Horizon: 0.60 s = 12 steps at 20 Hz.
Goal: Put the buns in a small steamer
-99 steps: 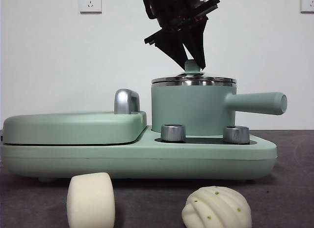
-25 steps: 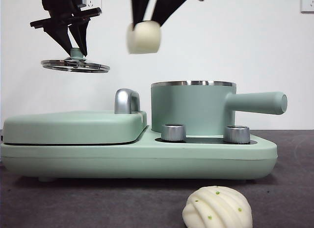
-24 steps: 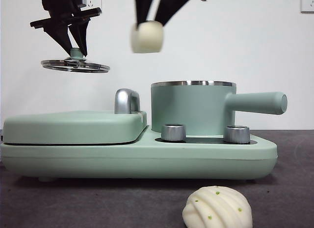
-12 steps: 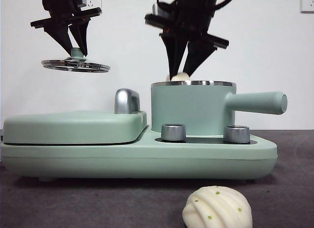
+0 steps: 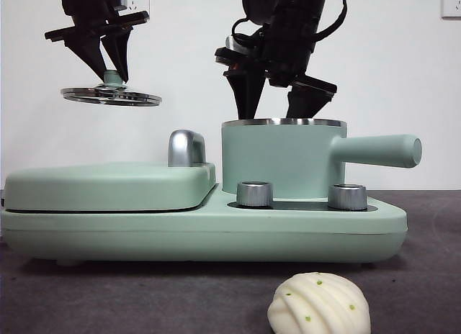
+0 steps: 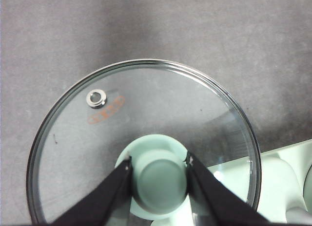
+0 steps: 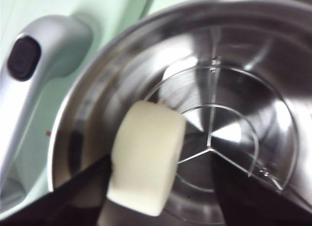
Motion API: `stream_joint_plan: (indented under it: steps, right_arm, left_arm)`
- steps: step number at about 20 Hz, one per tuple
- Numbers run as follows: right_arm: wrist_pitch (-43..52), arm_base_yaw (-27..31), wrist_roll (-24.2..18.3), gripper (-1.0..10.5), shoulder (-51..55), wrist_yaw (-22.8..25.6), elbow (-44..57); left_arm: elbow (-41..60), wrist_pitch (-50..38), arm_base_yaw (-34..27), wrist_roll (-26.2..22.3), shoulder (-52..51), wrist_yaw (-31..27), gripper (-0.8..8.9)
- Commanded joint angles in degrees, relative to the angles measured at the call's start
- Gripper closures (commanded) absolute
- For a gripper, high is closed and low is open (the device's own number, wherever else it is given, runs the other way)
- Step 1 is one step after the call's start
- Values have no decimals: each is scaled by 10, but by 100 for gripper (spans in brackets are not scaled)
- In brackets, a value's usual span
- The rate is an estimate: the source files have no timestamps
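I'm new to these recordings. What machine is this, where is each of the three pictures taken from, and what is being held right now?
It is a two-armed table robot. One picture looks level across the table; the other two come from cameras on each wrist. The left hand is shut on the green knob of the round glass lid, held up in the air. The right hand reaches into the mint-green pot with the long handle, open, and the smooth white block bun is inside the pot's steel bowl. The ridged white bun with green specks lies on the dark table.
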State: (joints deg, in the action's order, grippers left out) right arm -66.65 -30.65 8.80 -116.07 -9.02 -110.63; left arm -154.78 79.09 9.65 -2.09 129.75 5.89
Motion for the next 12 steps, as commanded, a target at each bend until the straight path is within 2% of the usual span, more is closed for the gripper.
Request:
stream_joint_plan:
  steps: [1, 8, 12]
  right_arm:
    - [9, -2, -5, 557, -10, 0, -12]
    - [-11, 0, -4, 535, 10, 0, -49]
    - [-58, 0, -5, 535, 67, 7, -53]
  left_arm:
    - [-27, -11, 0, 2, 3, 1, 795]
    - [-27, -10, 0, 10, 3, 1, 795]
    - [-27, -8, 0, 13, 3, 1, 795]
